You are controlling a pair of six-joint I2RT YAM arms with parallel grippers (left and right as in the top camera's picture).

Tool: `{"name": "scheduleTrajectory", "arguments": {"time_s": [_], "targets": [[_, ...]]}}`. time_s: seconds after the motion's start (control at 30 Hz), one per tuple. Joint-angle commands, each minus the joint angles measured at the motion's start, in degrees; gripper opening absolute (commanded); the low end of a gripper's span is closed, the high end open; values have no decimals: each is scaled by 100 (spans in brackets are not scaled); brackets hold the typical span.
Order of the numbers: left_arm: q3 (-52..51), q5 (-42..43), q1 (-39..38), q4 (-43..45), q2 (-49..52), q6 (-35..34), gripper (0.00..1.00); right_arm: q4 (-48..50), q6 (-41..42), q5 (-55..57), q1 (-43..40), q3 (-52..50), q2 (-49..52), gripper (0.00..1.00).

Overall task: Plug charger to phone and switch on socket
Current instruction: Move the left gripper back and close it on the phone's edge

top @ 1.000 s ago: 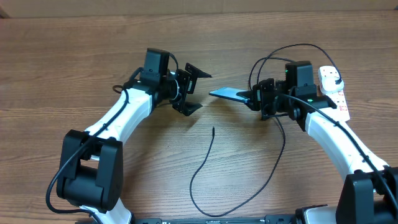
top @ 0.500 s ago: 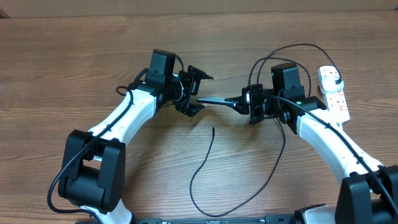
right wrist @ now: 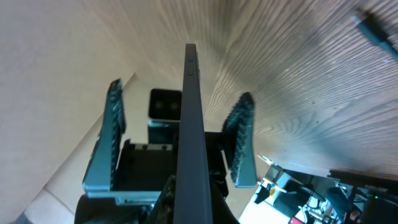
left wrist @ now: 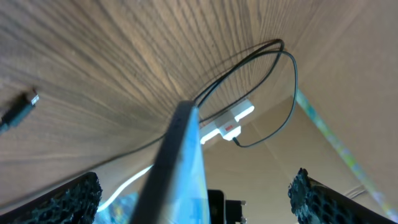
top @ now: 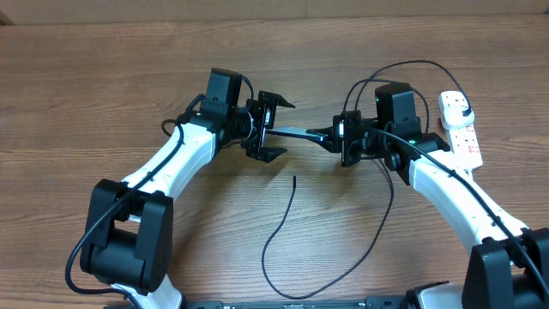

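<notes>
The right gripper is clenched on one end of the phone, held edge-up over the table's middle. The phone's free end sits between the released, spread fingers of the left gripper. It looks stiff, slick and breakable, so pinch its flat faces. The charger lies at 6 o'clock and the socket at 3 o'clock.

The charger tip is blurred, its cable cut by the picture's edge.

Brown table, fine wood grain
</notes>
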Motion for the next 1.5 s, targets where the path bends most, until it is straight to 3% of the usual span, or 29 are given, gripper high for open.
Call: {"name": "scheduleTrajectory", "arguments": {"time_s": [0.0, 0.47, 1.1, 1.33, 1.47], "targets": [[-42, 160, -15, 20, -79, -481, 100, 138, 46, -267, 28, 68, -28, 4], [-42, -50, -197, 15, -79, -710, 96, 133, 195, -413, 48, 68, -26, 4], [-42, -173, -291, 17, -79, -723, 63, 136, 197, -367, 98, 68, -26, 4], [-42, -297, -328, 17, -79, -708, 63, 138, 221, -417, 116, 68, -26, 4], [-42, -317, -372, 17, -79, -710, 57, 247, 238, -413, 195, 68, -26, 4]]}}
